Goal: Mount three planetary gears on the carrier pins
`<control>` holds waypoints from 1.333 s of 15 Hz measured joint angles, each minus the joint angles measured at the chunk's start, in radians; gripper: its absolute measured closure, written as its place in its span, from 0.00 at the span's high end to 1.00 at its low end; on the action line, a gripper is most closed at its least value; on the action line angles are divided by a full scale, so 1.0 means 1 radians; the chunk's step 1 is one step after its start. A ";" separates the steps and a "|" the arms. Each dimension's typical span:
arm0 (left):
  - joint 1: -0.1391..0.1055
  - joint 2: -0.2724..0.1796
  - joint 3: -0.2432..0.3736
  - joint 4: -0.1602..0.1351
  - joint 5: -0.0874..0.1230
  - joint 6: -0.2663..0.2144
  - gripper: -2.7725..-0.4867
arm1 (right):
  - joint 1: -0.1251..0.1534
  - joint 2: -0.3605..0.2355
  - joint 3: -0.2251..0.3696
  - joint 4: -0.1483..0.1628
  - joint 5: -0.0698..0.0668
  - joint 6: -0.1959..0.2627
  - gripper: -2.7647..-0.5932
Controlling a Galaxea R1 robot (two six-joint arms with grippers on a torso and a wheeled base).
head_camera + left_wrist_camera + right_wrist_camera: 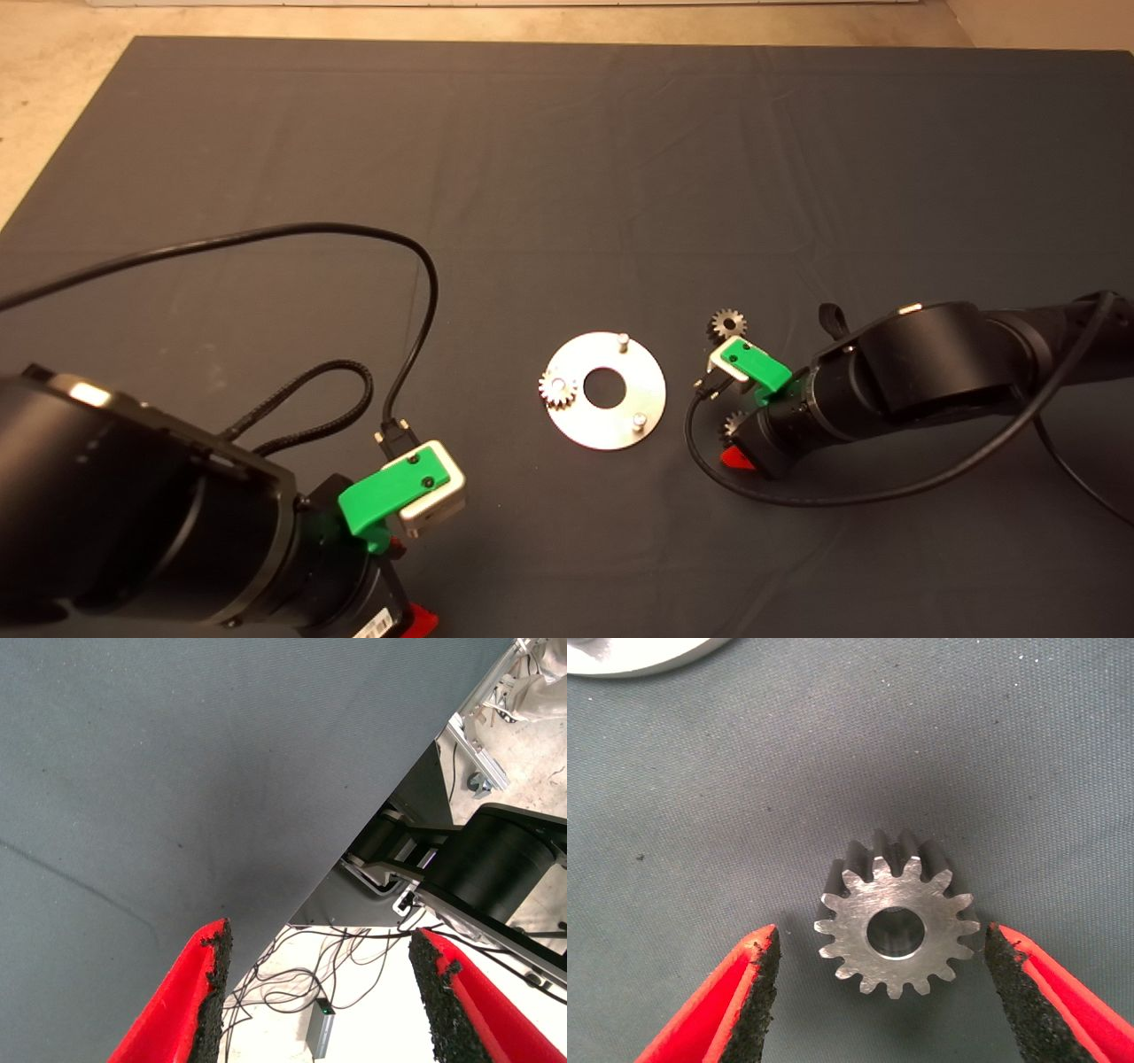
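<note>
Gear (897, 926) two's pickup is in hand: right gripper (877, 992), jaws released, probably needs only lowering and clenching.

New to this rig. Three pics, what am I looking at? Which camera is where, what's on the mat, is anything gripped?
It is a two-armed robot at a table with a dark mat. The wide picture comes from a head camera looking down. The other two come from cameras on each wrist, looking out between that gripper's red fingers.

On the mat lies a shiny metal disc with three upright pins. One small gear already sits on a pin; the other two pins are bare. A second gear lies loose on the mat to the disc's right.

The right gripper is low over the third gear, open, with a finger on either side and not yet touching it. The left gripper waits at the mat's near edge, open and empty; its camera sees mat and floor cables. Nothing is gripped.
</note>
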 joint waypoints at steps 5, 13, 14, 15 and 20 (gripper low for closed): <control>0.000 -0.002 0.000 0.000 0.000 0.000 0.37 | -0.002 0.000 0.000 0.000 0.000 -0.011 0.40; 0.000 -0.014 0.000 0.000 -0.001 0.001 0.37 | -0.025 0.000 -0.013 -0.015 -0.004 -0.019 0.25; 0.000 -0.014 0.000 0.000 -0.001 0.001 0.37 | -0.026 0.000 -0.012 -0.017 -0.004 -0.019 0.24; 0.000 -0.014 0.000 0.000 -0.001 0.001 0.37 | -0.028 0.000 -0.013 -0.019 -0.006 -0.019 0.20; 0.000 -0.014 0.000 0.000 -0.007 0.001 0.37 | -0.028 0.000 -0.013 -0.021 -0.005 -0.021 0.19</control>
